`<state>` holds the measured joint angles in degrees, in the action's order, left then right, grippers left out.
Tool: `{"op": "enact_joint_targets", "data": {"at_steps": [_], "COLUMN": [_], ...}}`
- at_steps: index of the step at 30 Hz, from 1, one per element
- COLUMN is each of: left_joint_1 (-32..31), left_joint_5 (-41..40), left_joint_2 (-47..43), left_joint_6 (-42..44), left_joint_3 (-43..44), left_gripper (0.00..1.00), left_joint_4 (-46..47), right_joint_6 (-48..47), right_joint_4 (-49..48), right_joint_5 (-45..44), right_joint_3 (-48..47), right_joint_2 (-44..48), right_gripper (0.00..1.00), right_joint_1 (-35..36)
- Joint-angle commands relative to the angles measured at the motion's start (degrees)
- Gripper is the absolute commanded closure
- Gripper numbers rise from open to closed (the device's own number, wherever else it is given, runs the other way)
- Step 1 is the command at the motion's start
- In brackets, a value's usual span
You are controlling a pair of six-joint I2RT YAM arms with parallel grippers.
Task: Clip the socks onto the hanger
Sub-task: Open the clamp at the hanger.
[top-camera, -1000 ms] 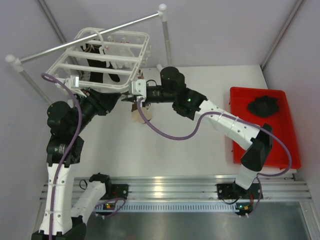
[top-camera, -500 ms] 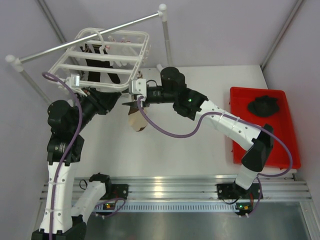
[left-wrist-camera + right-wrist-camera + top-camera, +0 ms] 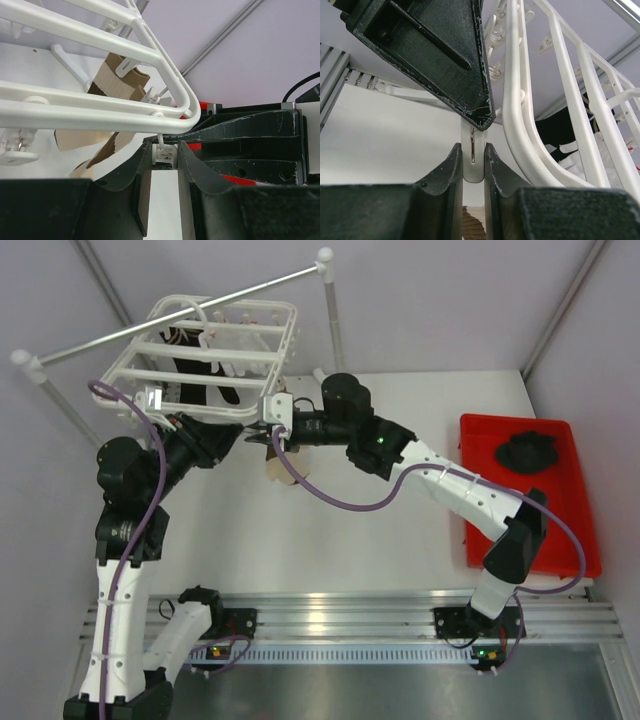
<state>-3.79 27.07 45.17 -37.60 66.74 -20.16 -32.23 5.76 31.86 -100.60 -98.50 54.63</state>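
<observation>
Top external view: the hanger point(image 3: 283, 358) hangs tilted under the grey rail point(image 3: 170, 310) at the far left, and both arms reach up to its near right corner. The cream and brown sock point(image 3: 279, 468) dangles just below that corner, off the surface point(image 3: 400, 540). A black sock point(image 3: 192, 375) hangs inside the frame. Over on the right, a dark heap point(image 3: 528, 451) lies in the red tray point(image 3: 580, 470) — I can't make out what it is.

Up close, both arms meet at one small white clip point(image 3: 162, 154) under the corner bar. The right gripper point(image 3: 472, 150) is pinched together on it, a finger point(image 3: 451, 170) flat against each side, with a scrap of brown ribbed fabric showing lower down between them. The left gripper point(image 3: 164, 150) has its fingers narrowly apart with the clip between them — whether they actually press on it, I cannot tell.
</observation>
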Motion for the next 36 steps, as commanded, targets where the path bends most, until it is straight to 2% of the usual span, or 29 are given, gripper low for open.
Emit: {"op": "enact_joint_targets", "data": {"at_steps": [1,3,5,13,15,22,23,24,26,27,31,36], "left_joint_1": [0.0,0.0,0.0,0.0,0.0,0.0,0.0,0.0,0.0,0.0,0.0,0.0], "left_joint_5": [2.5,2.5,2.2,2.0,1.8,1.9,1.9,1.9,1.8,1.8,1.7,1.3], "left_joint_2": [0.1,0.2,0.2,0.0,-0.1,-0.3,-0.1,0.0,0.1,0.2,0.6,0.9], "left_joint_6": [-0.3,0.2,0.6,1.4,1.4,1.2,1.3,1.2,0.7,0.6,0.0,0.3], "left_joint_3": [1.6,2.1,2.4,3.0,3.2,2.9,2.9,2.9,2.6,2.5,2.0,1.6], "left_gripper": [0.83,0.71,0.63,0.60,0.62,0.93,1.00,1.00,1.00,1.00,1.00,1.00], "left_joint_4": [1.3,1.0,0.2,-0.7,-0.8,-0.1,0.1,0.6,1.0,1.3,2.5,3.3], "right_joint_6": [0.8,0.8,0.7,0.9,0.9,0.9,0.9,0.9,1.2,1.3,2.2,2.6], "right_joint_4": [-0.7,-0.4,0.0,0.3,0.3,0.6,0.7,0.7,0.8,0.8,2.2,4.3], "right_joint_5": [-0.2,-0.2,-0.1,0.2,0.3,0.3,0.2,0.1,0.0,0.0,-1.5,-4.3], "right_joint_3": [-3.3,-3.4,-3.4,-3.5,-3.3,-2.9,-2.9,-2.9,-2.6,-2.4,1.4,10.5], "right_joint_2": [0.8,0.8,0.8,0.9,1.0,1.2,1.3,1.4,1.6,2.1,4.7,12.9], "right_gripper": [1.00,1.00,1.00,1.00,1.00,0.99,0.94,0.79,0.62,0.50,0.35,0.18], "right_joint_1": [0.9,0.9,0.9,0.7,0.6,0.4,0.6,0.5,0.5,0.5,0.5,-0.1]}}
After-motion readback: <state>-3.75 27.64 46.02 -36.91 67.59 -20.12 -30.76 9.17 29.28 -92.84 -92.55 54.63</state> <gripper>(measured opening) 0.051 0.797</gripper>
